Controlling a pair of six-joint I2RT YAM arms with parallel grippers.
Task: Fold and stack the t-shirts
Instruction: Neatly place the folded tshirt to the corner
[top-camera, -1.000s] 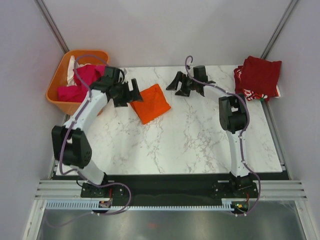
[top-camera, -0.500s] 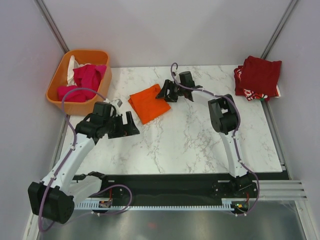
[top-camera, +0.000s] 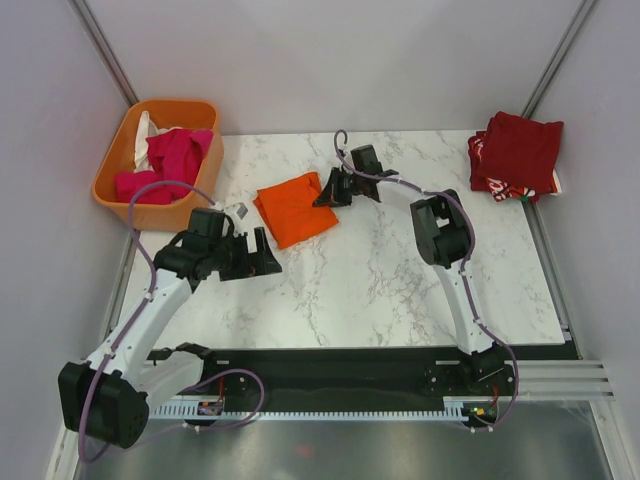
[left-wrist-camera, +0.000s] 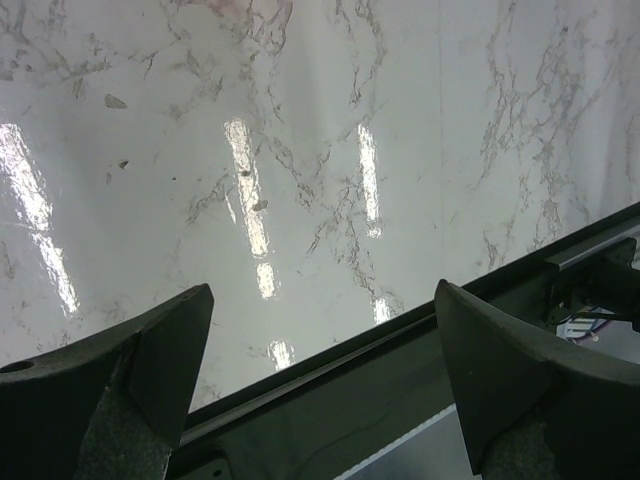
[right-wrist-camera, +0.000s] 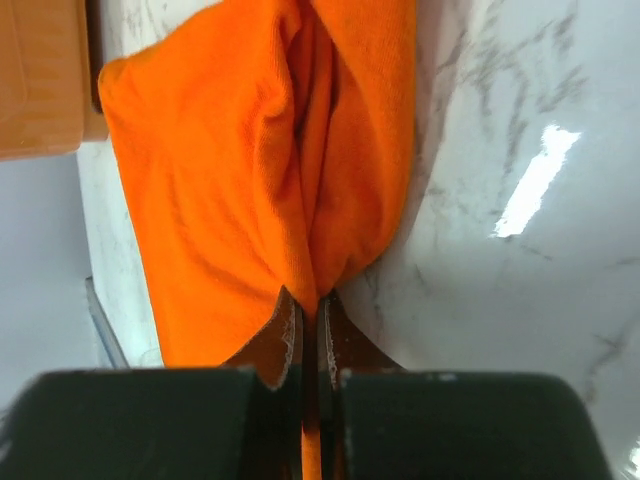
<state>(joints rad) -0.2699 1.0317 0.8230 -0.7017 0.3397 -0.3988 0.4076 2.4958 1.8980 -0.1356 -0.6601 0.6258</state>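
Observation:
A folded bright orange t-shirt (top-camera: 294, 208) lies on the marble table (top-camera: 400, 280) left of centre. My right gripper (top-camera: 322, 193) is shut on the shirt's right edge; in the right wrist view the orange t-shirt (right-wrist-camera: 260, 160) bunches into a pinch between the fingertips (right-wrist-camera: 290, 325). A dark red t-shirt (top-camera: 520, 148) lies on top of a red-and-white patterned one (top-camera: 500, 188) at the table's far right corner. Magenta t-shirts (top-camera: 170, 160) and a white one (top-camera: 148, 130) fill the basket. My left gripper (top-camera: 256, 255) hangs open over bare marble near the front left, holding nothing.
The rigid orange basket (top-camera: 130, 205) stands on the table's far left corner. Grey walls close in both sides and the back. The table's dark front rail (left-wrist-camera: 330, 385) runs under the left gripper (left-wrist-camera: 320, 340).
My right gripper moved left to the orange shirt's edge and shut on it, nudging the shirt slightly left. My left arm pulled back from the shirt toward the front left and stayed open.

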